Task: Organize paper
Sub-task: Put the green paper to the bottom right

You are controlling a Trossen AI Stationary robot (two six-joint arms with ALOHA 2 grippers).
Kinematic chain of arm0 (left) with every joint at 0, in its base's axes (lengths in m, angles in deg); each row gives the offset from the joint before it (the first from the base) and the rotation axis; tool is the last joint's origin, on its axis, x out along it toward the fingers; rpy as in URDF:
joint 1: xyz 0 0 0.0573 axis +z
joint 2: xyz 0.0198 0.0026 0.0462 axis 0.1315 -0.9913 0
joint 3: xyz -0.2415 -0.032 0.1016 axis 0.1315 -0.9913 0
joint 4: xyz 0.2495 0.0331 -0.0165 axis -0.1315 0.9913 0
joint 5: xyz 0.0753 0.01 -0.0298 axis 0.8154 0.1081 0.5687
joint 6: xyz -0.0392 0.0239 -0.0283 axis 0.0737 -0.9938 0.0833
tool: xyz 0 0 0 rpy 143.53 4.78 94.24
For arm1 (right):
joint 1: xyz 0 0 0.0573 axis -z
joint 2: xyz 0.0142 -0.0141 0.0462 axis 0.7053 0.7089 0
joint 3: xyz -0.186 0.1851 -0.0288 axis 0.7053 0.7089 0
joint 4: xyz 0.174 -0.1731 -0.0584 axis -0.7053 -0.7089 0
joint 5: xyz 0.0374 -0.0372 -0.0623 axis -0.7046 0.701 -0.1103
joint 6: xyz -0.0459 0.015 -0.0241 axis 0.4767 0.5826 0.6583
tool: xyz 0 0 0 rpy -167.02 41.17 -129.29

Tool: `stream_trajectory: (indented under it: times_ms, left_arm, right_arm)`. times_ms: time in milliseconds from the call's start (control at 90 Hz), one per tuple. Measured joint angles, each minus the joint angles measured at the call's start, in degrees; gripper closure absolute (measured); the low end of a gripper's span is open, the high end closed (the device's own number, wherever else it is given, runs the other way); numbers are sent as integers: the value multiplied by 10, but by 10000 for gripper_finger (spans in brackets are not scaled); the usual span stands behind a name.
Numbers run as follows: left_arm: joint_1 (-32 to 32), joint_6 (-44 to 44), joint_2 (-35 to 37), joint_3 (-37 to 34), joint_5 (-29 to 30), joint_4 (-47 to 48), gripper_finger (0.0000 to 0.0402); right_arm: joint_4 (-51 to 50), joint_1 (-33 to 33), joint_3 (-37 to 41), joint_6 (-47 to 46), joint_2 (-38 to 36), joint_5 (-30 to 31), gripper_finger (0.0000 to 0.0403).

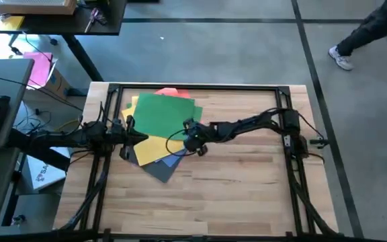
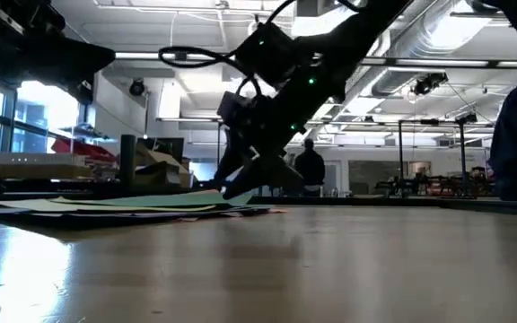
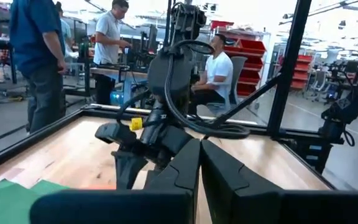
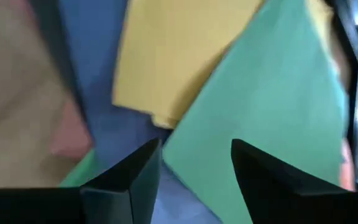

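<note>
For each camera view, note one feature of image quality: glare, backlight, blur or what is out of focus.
High view: evenly lit, the green sheet crisp. Low view: bright windows backlight the scene, the right gripper a dark silhouette, glare on the table. Left wrist view: left gripper fingers near and soft. Right wrist view: the paper blurred.

Lower paper sheets mostly covered

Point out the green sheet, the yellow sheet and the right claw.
green sheet (image 1: 163, 115), high view, middle of its top face.
yellow sheet (image 1: 154, 148), high view, exposed lower part.
right claw (image 4: 194, 163), right wrist view, gap between its open fingertips.
</note>
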Motion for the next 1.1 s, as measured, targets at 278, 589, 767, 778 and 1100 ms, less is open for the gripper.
stream_trajectory:
  times_ms: [278, 589, 767, 778, 1100]
  left_arm:
    - [0, 0, 0, 0, 0, 1, 401]
    - [0, -1, 0, 0, 0, 1, 401]
    - [0, -1, 0, 0, 0, 1, 401]
    - [0, -1, 0, 0, 0, 1, 401]
    - [0, -1, 0, 0, 0, 1, 401]
  right_arm:
    - [15, 11, 1, 4, 17, -3, 222]
    - [75, 15, 1, -15, 32, 65, 222]
    - [101, 15, 1, -19, 30, 88, 234]
    - [102, 15, 1, -19, 30, 89, 236]
    - [101, 36, 1, -20, 30, 84, 378]
